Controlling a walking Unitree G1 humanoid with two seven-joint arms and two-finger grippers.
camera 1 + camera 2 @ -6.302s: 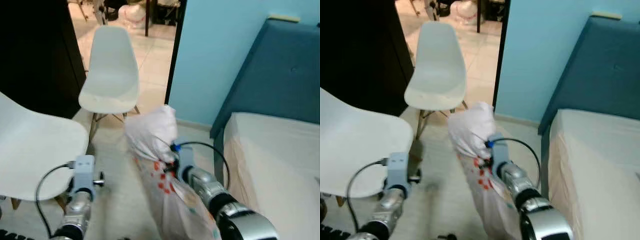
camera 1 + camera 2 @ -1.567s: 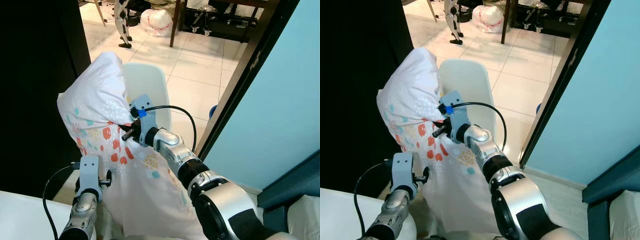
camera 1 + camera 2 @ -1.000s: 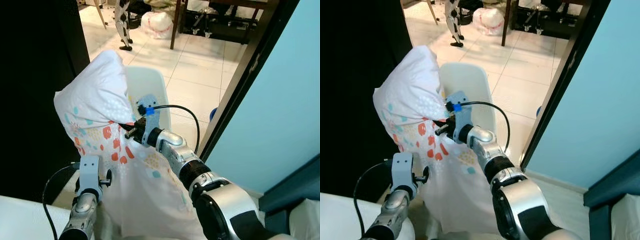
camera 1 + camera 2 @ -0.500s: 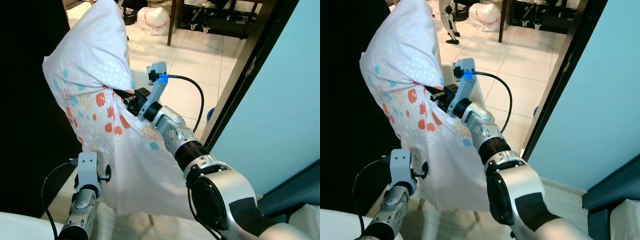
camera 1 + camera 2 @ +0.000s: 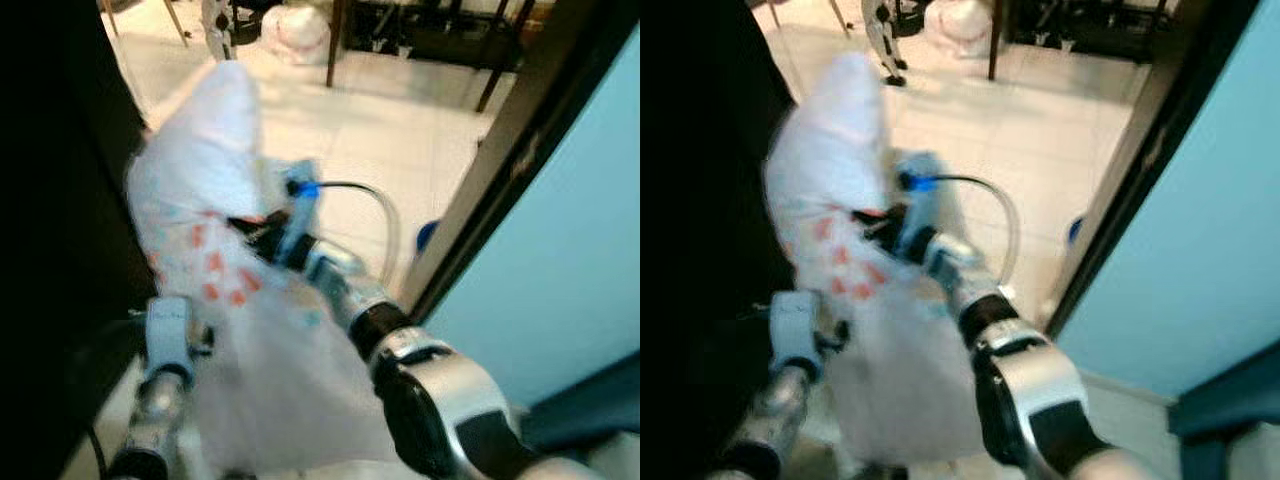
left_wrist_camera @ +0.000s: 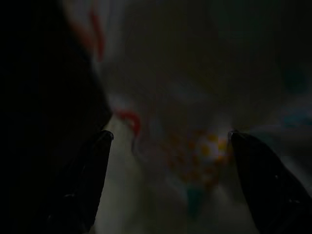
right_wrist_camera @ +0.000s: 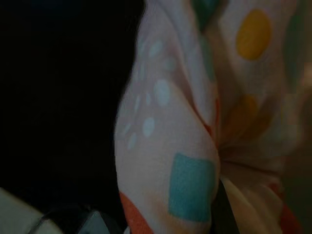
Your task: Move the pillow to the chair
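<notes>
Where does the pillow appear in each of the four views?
Left eye view: pillow, left of centre, hanging.
Right eye view: left of centre.
Left wrist view: dim patterned fabric ahead.
Right wrist view: close-up, spotted fabric.
Shared landmark: its red-orange spots.

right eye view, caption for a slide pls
Right gripper holds the patterned pillow upright, left gripper open beside it.

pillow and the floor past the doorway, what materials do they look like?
Pillow: soft woven fabric, matte, likely cotton; it bunches and creases where the right gripper pinches it, with printed dots and coloured shapes on white. Floor: hard glossy tile, probably ceramic; pale, with faint grid lines and a slight sheen, though blur leaves the finish uncertain.
</notes>
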